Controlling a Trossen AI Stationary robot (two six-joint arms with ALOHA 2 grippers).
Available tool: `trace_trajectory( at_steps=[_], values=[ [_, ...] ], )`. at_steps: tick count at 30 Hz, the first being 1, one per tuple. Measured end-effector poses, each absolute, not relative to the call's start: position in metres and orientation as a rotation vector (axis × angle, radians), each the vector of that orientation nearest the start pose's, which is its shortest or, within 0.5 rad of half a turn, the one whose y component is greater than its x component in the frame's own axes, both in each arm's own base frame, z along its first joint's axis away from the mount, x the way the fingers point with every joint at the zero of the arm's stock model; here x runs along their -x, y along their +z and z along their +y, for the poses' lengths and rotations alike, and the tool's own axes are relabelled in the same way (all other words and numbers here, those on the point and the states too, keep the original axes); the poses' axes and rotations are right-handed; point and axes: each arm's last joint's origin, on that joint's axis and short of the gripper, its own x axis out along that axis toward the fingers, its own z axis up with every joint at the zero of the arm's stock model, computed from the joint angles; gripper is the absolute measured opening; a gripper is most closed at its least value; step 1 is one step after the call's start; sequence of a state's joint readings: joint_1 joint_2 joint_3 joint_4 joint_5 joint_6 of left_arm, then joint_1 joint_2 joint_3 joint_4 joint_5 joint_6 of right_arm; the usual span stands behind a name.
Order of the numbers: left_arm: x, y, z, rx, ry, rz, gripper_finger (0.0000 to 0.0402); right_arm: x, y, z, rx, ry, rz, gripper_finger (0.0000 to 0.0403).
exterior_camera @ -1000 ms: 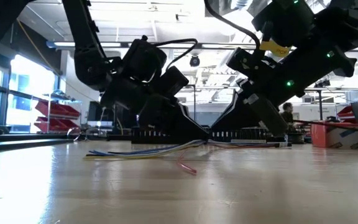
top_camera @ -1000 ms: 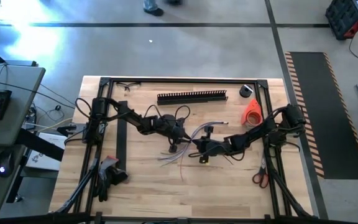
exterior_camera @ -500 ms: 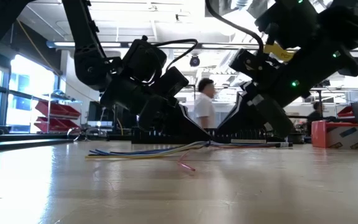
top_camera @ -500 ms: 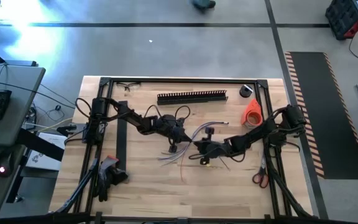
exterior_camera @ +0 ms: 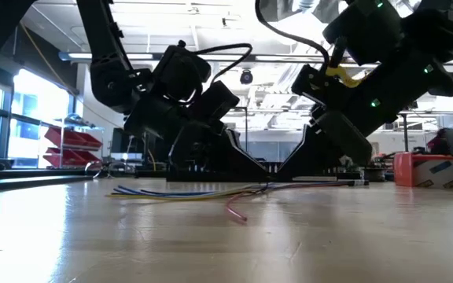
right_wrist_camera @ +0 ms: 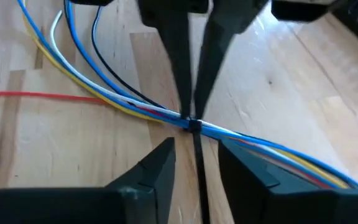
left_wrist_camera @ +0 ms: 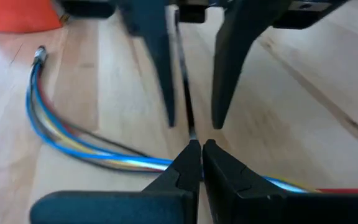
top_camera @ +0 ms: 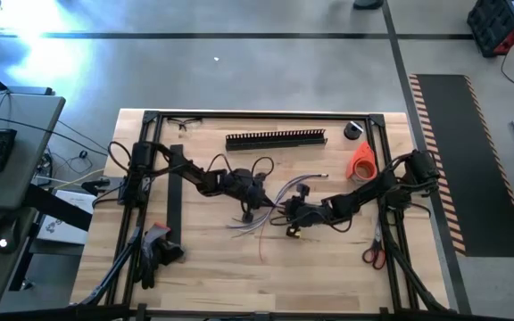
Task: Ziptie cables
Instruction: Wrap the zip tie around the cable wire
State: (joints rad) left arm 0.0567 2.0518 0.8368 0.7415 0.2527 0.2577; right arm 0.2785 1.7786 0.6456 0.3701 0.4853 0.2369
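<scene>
- Thin, flexible blue, yellow and white cables (right_wrist_camera: 104,93) lie on pale wood worktop (top_camera: 328,267) between both end effectors.
- Left end effector (left_wrist_camera: 196,155) clamped on a thin dark ziptie strand (right_wrist_camera: 196,146).
- Right end effector (right_wrist_camera: 194,165), earlier together, now apart.

Table (top_camera: 212,276) front bare (slotted strip (top_camera: 276,139) blocks rear).

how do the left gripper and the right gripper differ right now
The left gripper has its fingers pressed together, pinching the thin dark strand at the cables. The right gripper has its fingers apart, straddling that strand without clamping it. Both sit low at mid-table, tips facing each other across the bundle.
</scene>
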Motion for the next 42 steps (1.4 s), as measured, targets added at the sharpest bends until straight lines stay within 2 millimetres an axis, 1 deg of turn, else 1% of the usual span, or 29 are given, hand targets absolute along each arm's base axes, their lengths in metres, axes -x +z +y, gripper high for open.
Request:
trace_trajectory(
  at_steps=[4, 8, 10, 13, 16, 18, 24, 28, 32, 35, 37, 39, 42],
  values=[
    [-0.369, 0.085, 0.009, -0.199, -0.265, 0.433, 0.0003, -0.293, 0.100, 0.067, 0.008, -0.269, 0.683, 0.0120],
    [-0.369, 0.085, 0.010, -0.208, -0.230, 0.438, 0.0003, -0.293, 0.100, 0.067, 0.009, -0.265, 0.685, 0.0115],
    [-0.370, 0.085, 0.010, -0.215, -0.203, 0.442, 0.0003, -0.293, 0.100, 0.067, 0.012, -0.259, 0.687, 0.0100],
    [-0.370, 0.086, 0.011, -0.225, -0.174, 0.436, 0.0006, -0.293, 0.100, 0.067, 0.012, -0.252, 0.689, 0.0063],
    [-0.371, 0.087, 0.011, -0.242, -0.175, 0.426, 0.0024, -0.293, 0.100, 0.067, 0.016, -0.252, 0.699, 0.0016],
    [-0.371, 0.087, 0.010, -0.243, -0.177, 0.422, 0.0044, -0.293, 0.099, 0.067, 0.016, -0.252, 0.699, 0.0007],
    [-0.371, 0.088, 0.008, -0.196, -0.230, 0.416, 0.0109, -0.293, 0.100, 0.066, 0.014, -0.254, 0.699, 0.0037],
    [-0.370, 0.087, 0.009, -0.199, -0.207, 0.430, 0.0137, -0.293, 0.100, 0.066, 0.029, -0.249, 0.698, 0.0062],
    [-0.370, 0.087, 0.009, -0.199, -0.206, 0.430, 0.0147, -0.293, 0.100, 0.063, -0.010, -0.314, 0.683, 0.0095],
    [-0.370, 0.087, 0.009, -0.199, -0.206, 0.429, 0.0148, -0.293, 0.096, 0.054, -0.083, -0.317, 0.726, 0.0112],
    [-0.370, 0.087, 0.009, -0.199, -0.207, 0.430, 0.0146, -0.292, 0.092, 0.049, -0.126, -0.287, 0.734, 0.0113],
    [-0.370, 0.087, 0.009, -0.200, -0.206, 0.430, 0.0145, -0.292, 0.091, 0.046, -0.156, -0.262, 0.705, 0.0111],
    [-0.370, 0.086, 0.009, -0.198, -0.206, 0.434, 0.0145, -0.290, 0.090, 0.046, -0.158, -0.258, 0.665, 0.0097]
  ],
)
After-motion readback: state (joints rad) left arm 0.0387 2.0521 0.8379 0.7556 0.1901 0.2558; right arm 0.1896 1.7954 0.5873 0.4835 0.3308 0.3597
